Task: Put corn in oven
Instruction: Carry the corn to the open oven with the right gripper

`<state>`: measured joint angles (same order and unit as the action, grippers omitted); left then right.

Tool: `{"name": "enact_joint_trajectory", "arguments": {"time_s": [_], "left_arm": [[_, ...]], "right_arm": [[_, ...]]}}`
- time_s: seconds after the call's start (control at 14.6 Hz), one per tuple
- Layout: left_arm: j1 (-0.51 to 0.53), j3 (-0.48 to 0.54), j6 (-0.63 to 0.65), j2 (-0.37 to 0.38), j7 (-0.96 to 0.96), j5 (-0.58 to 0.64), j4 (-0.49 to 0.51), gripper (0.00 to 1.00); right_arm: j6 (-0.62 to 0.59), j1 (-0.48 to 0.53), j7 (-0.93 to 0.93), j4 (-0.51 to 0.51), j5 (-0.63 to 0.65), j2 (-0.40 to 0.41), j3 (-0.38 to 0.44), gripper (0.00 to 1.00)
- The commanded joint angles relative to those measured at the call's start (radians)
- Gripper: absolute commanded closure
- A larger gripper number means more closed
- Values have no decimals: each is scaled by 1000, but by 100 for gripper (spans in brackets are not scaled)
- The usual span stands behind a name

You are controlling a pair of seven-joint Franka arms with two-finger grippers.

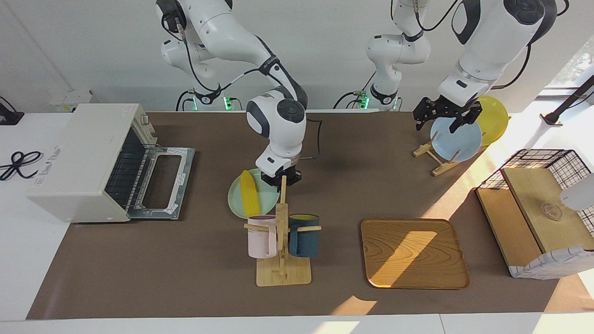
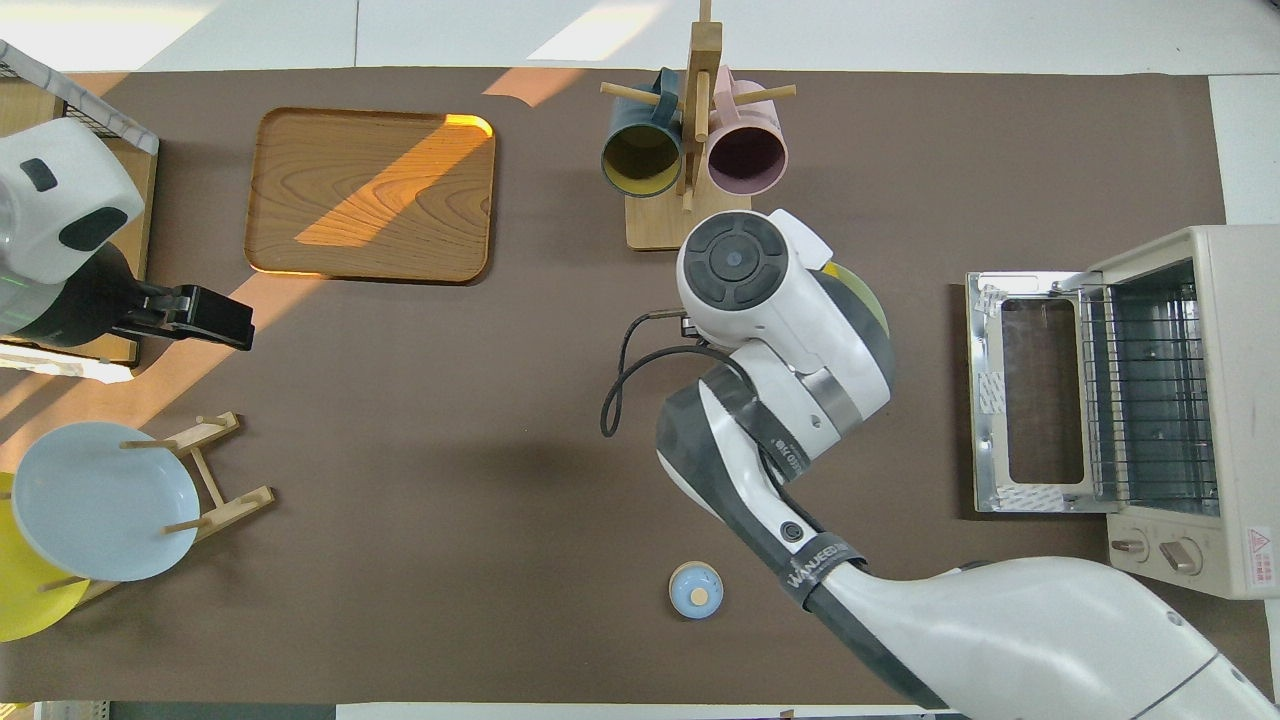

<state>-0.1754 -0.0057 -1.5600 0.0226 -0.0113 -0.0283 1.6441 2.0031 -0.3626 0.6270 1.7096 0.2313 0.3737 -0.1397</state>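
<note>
The corn [image 1: 249, 195] lies on a pale green plate [image 1: 266, 200] above the middle of the table, just nearer to the robots than the mug rack. My right gripper [image 1: 281, 180] is down at the plate's rim on the side away from the oven and looks shut on it; the rack's post partly hides the fingers. In the overhead view my right hand covers the corn, and only the plate's edge [image 2: 872, 300] shows. The oven [image 1: 79, 157] stands at the right arm's end with its door [image 1: 160, 181] dropped open flat. My left gripper [image 1: 443, 119] hangs open between the plate stand and the wooden tray.
The mug rack [image 1: 282, 241] holds a pink and a dark blue mug. There is also a wooden tray [image 1: 413, 253], a wire-and-wood basket [image 1: 538, 213], a stand with a blue plate [image 1: 457, 139] and a yellow plate, and a small blue lid [image 2: 695, 590] near the robots.
</note>
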Motion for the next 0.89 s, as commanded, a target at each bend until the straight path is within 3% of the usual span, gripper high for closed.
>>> {"name": "enact_joint_trajectory", "arguments": {"time_s": [0.0, 0.34, 0.82], "left_arm": [[19, -16, -9, 7, 14, 10, 6, 0], [24, -14, -3, 14, 16, 10, 13, 0], [19, -13, -9, 14, 11, 10, 13, 0]], "right_arm": [[-82, 82, -55, 39, 40, -74, -8, 100], [-139, 261, -72, 91, 60, -125, -9, 100], [-201, 405, -203, 142, 60, -170, -9, 100]]}}
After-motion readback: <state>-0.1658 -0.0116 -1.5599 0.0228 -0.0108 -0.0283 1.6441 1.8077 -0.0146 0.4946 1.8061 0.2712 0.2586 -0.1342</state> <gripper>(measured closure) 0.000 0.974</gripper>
